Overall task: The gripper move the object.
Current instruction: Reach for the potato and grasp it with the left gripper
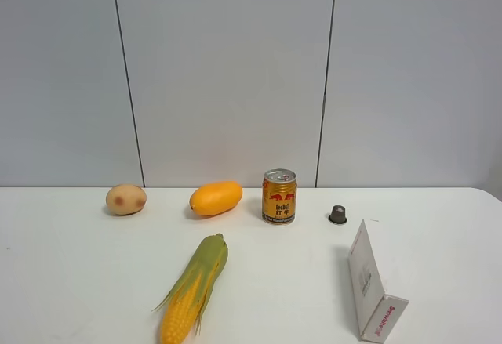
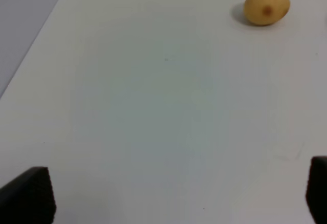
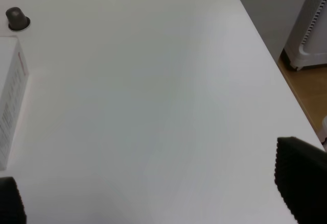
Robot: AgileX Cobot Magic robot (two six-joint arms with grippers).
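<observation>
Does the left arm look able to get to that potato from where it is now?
Probably yes. The left gripper is open, and only bare table lies between it and the potato; the mango and corn sit off to one side.

Left gripper (image 2: 173,191): wide-spread jaws get a clear run of bare white tabletop (image 2: 153,106) ahead, right up to the tan, reddish-blotched potato-like lump (image 2: 266,7) far out front. Right gripper (image 3: 156,193): white cardboard box (image 3: 11,96) stands just ahead of one jaw, small dark grey capsule (image 3: 17,18) beyond it.
</observation>
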